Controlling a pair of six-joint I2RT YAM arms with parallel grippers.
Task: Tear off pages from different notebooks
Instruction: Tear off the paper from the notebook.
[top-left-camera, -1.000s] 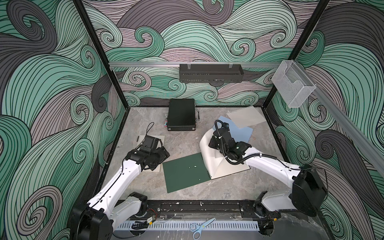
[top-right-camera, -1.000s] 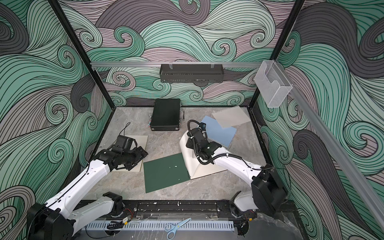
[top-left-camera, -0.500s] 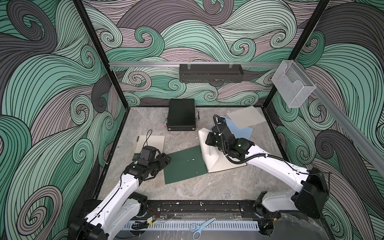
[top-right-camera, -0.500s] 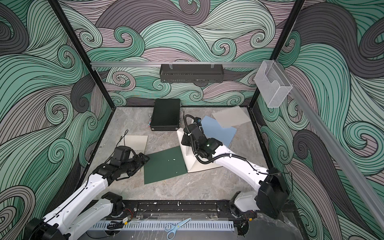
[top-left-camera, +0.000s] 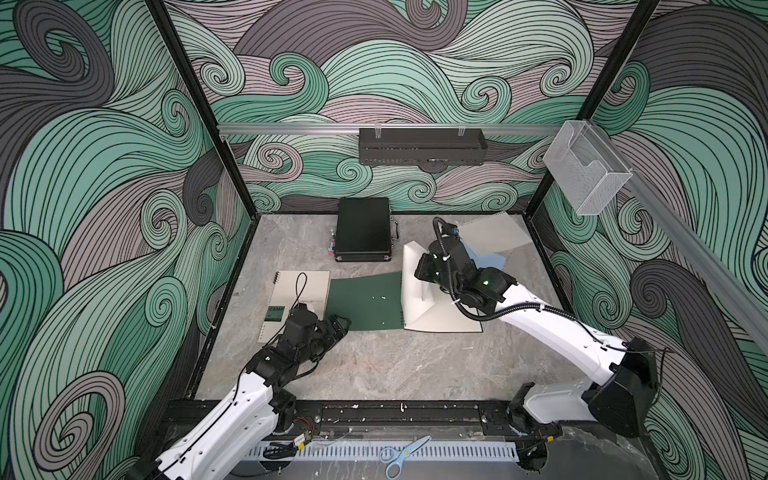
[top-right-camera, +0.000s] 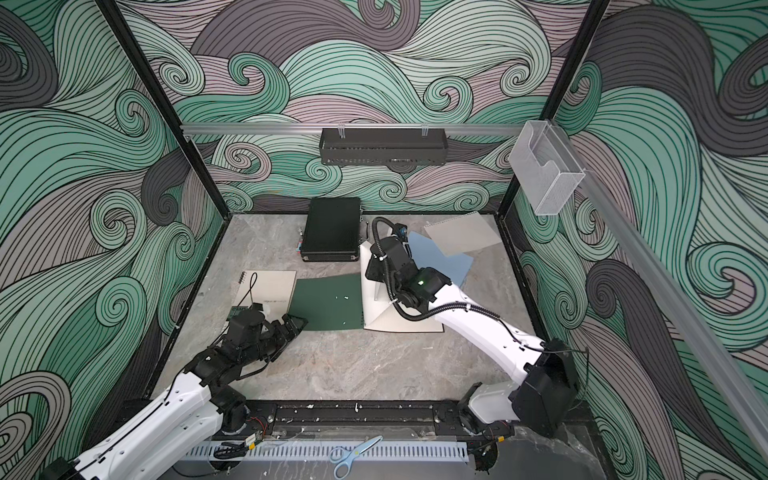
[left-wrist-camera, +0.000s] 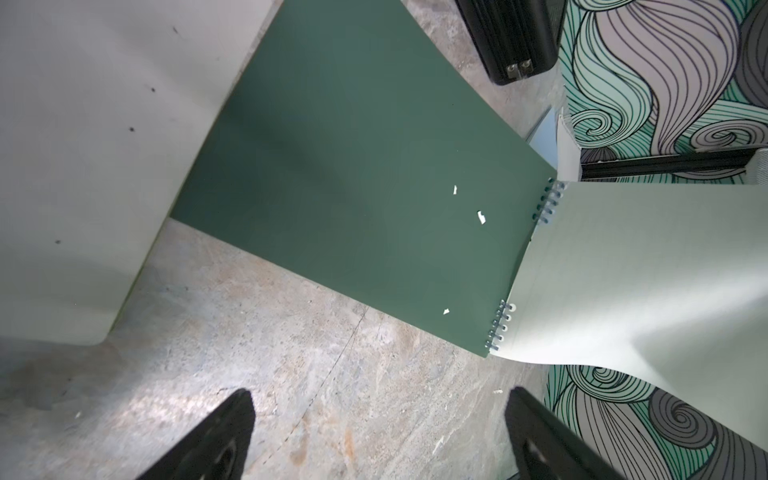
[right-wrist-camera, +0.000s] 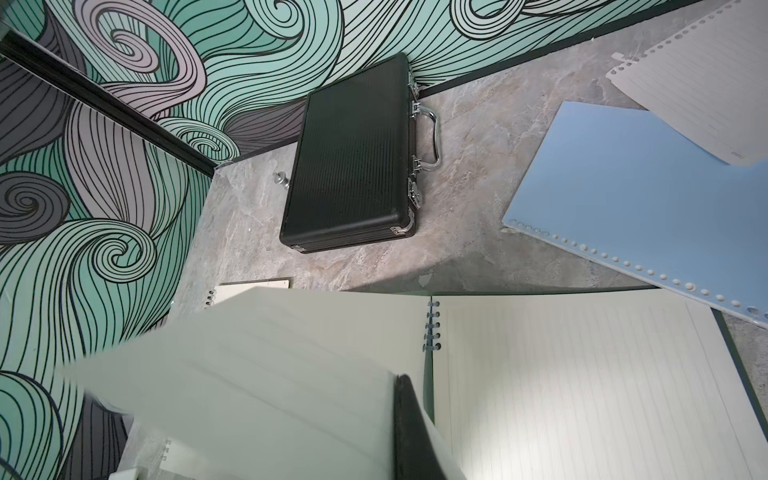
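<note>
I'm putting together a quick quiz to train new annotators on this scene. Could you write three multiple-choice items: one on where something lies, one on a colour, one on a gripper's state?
1. Where is the black case?
A. At the back of the table, near the wall
B. At the front edge
C. Hanging on the wall

2. What colour is the cover of the open notebook?
A. Blue
B. Dark green
C. Red

3. The right gripper is:
A. Open above the table
B. Shut on a page of the open notebook
C. Shut on scissors

Answers: 1 A, the case lies flat by the back wall; 2 B, the flipped-back cover is dark green; 3 B, its jaws pinch a lifted page.
</note>
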